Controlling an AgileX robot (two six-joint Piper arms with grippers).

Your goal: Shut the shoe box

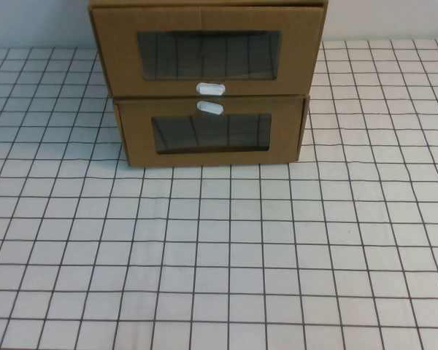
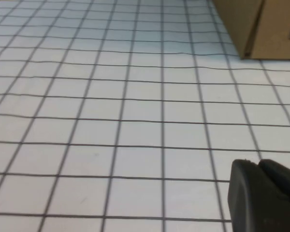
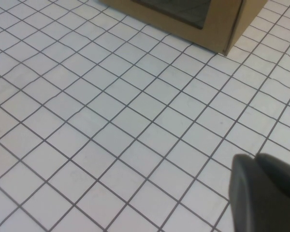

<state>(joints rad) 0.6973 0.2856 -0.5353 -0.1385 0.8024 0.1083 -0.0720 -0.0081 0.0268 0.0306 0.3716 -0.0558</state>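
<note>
You are looking down at a table (image 1: 219, 255) covered by a white cloth printed with a dark grid of squares. Behind its far edge stands a plain pale wall (image 1: 36, 22), evenly lit.

A brown cardboard box corner (image 2: 261, 29) sits at one o'clock on the white gridded tablecloth (image 2: 111, 111); the left gripper's black tip (image 2: 263, 198) shows at five o'clock.

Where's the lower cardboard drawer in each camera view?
High view: lower drawer at top centre, under the shoe box; neither gripper shows.
Left wrist view: one corner of it stands on the grid, beyond the left gripper.
Right wrist view: its windowed front and corner, beyond the right gripper.
Shared landmark: the grid-lined table.
</note>
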